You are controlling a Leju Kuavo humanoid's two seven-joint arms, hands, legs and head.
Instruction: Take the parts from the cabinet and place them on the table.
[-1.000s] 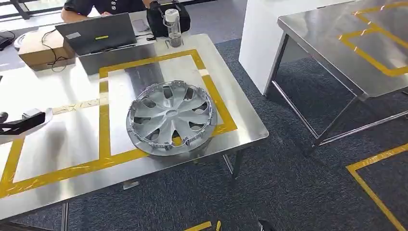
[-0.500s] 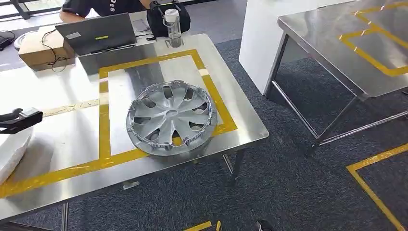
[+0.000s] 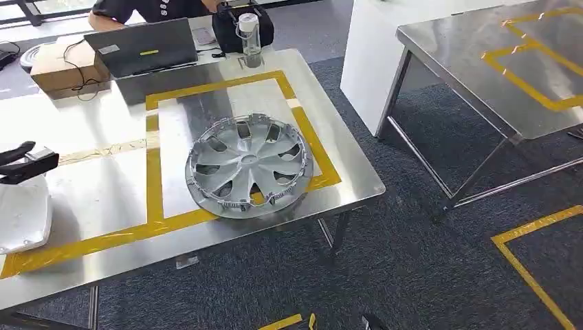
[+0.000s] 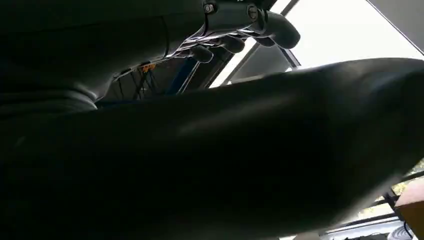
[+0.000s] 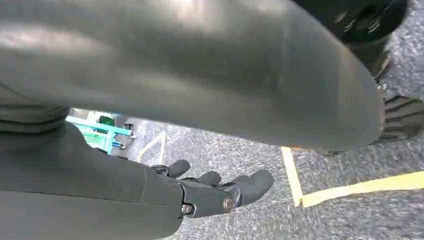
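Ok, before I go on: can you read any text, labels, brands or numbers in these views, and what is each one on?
No text can be read for certain.
White print on the person's dark shirt: cut off by the frame edge and too small to read.
Grey sticker and yellow strip on the laptop lid: no legible characters.
Centre cap of the wheel cover: too small to tell any emblem.
Yellow tape on the table: lines, no lettering.

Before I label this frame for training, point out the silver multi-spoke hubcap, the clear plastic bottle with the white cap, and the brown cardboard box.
silver multi-spoke hubcap [image 3: 248, 162], head view, centre hub.
clear plastic bottle [image 3: 251, 42], head view, transparent body below the cap.
brown cardboard box [image 3: 60, 69], head view, top face.
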